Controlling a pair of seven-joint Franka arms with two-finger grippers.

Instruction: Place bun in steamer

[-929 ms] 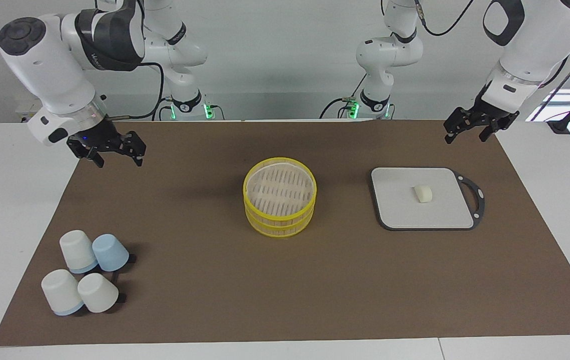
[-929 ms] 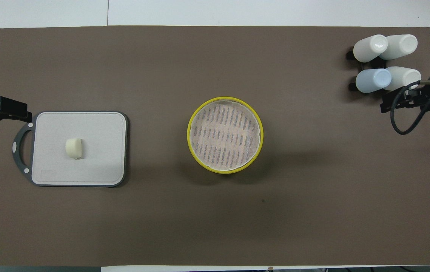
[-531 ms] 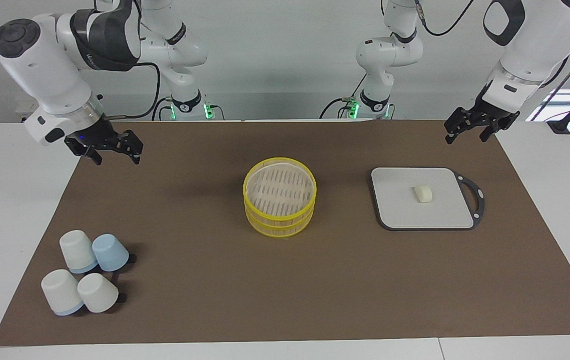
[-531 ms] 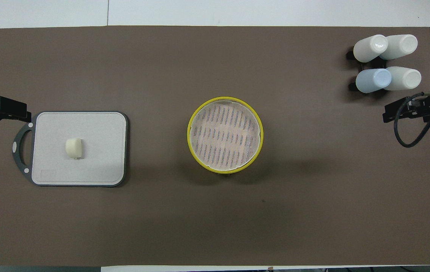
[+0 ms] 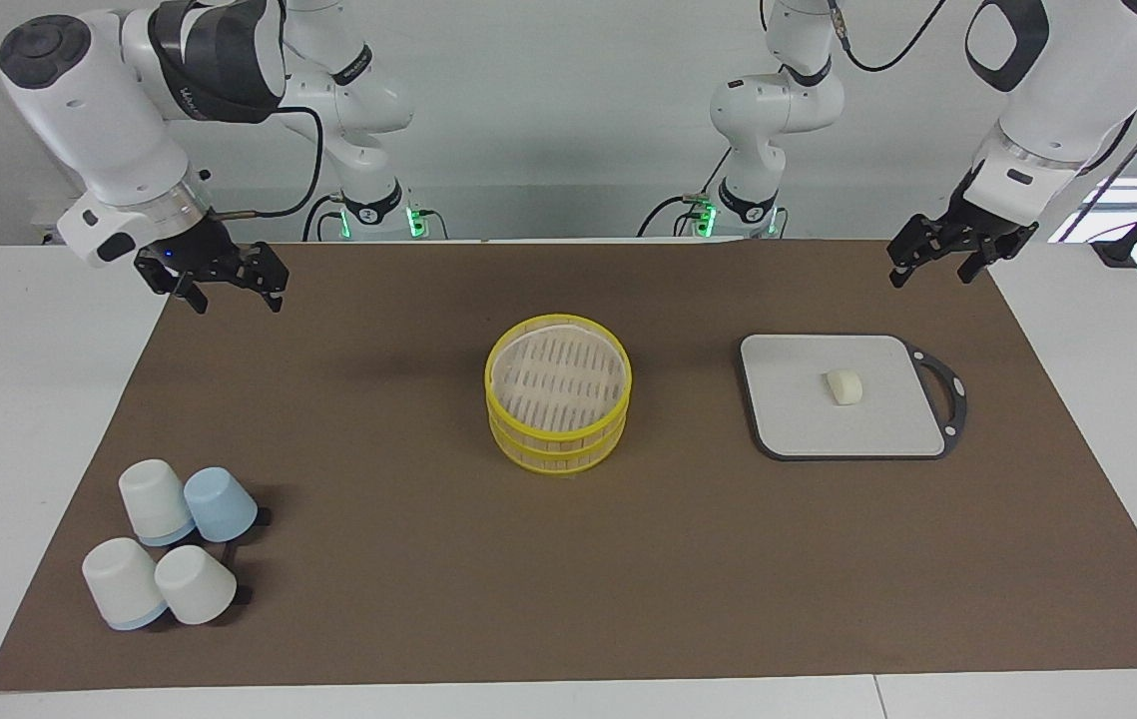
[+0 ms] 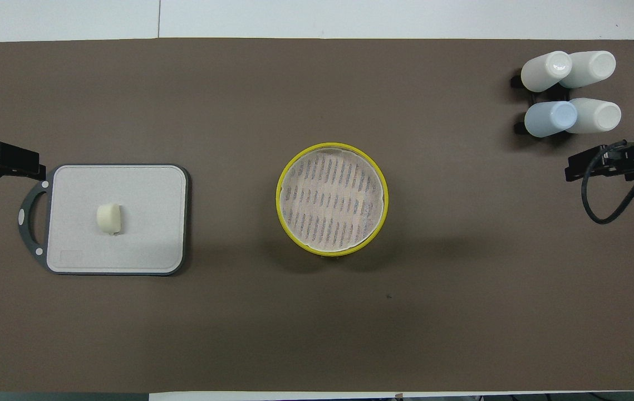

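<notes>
The bun (image 5: 845, 386) lies on a flat grey board (image 5: 798, 424) toward the left arm's end of the table; it also shows in the overhead view (image 6: 108, 218). The steamer (image 5: 558, 389), two stacked yellow-rimmed tiers, stands at the table's middle with nothing in it, also in the overhead view (image 6: 332, 199). My left gripper (image 5: 932, 268) is open and empty in the air over the mat's edge beside the board's handle. My right gripper (image 5: 234, 293) is open and empty over the mat at the right arm's end, well apart from the steamer.
Several upturned white and pale blue cups (image 5: 174, 544) stand together at the right arm's end, farther from the robots than the steamer, also in the overhead view (image 6: 567, 92). A brown mat (image 5: 568, 579) covers the table. The board (image 6: 144, 223) has a black handle.
My right gripper has drawn back from over the cups toward the robots. The left gripper, bun and steamer have not moved.
</notes>
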